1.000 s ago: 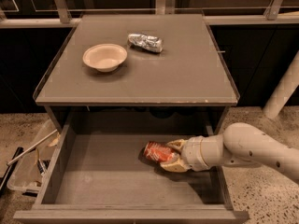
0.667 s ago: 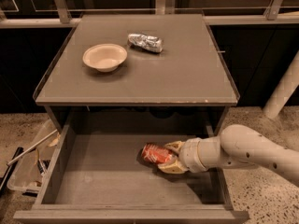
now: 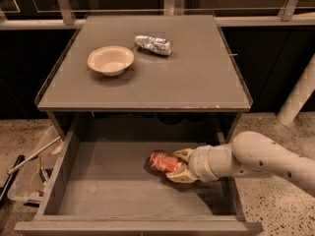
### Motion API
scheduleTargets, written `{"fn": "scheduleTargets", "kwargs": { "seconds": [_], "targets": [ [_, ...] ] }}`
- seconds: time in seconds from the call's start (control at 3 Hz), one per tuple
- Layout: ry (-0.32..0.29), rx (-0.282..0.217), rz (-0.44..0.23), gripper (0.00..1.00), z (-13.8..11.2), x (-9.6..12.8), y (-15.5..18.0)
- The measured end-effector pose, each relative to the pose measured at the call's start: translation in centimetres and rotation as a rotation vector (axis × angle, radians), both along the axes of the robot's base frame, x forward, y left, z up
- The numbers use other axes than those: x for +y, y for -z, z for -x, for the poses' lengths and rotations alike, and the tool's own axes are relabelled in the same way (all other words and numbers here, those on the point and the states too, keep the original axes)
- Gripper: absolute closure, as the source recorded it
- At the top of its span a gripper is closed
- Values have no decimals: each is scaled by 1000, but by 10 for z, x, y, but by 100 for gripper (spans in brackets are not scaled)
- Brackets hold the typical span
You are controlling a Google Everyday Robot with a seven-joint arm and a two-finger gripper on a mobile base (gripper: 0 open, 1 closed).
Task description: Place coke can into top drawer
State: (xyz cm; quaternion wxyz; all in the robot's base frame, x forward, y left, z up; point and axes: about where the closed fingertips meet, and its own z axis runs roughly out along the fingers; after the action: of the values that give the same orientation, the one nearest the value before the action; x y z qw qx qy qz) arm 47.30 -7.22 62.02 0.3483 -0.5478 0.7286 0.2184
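Note:
The coke can [image 3: 160, 161], red with white lettering, lies on its side inside the open top drawer [image 3: 108, 186], right of the middle of the drawer floor. My gripper [image 3: 177, 165] reaches in from the right on a white arm. Its two tan fingers [image 3: 183, 154] sit on either side of the can's right end and are opening. The can is at or just above the drawer floor; I cannot tell which.
On the cabinet top [image 3: 197, 82] stand a beige bowl [image 3: 110, 59] and a crumpled silver can [image 3: 153, 44]. A clear bin with tools [image 3: 29, 173] lies on the floor to the left. A white post [image 3: 298, 95] stands at the right.
The gripper and the can have barely moved inside the drawer. Nothing on the cabinet top moved.

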Motion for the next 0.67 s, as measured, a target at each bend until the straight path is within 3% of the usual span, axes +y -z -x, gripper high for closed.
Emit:
{"fn": "scheduleTargets", "kwargs": {
  "seconds": [0.67],
  "targets": [
    [0, 0, 0, 11, 0, 0, 0]
  ]
}}
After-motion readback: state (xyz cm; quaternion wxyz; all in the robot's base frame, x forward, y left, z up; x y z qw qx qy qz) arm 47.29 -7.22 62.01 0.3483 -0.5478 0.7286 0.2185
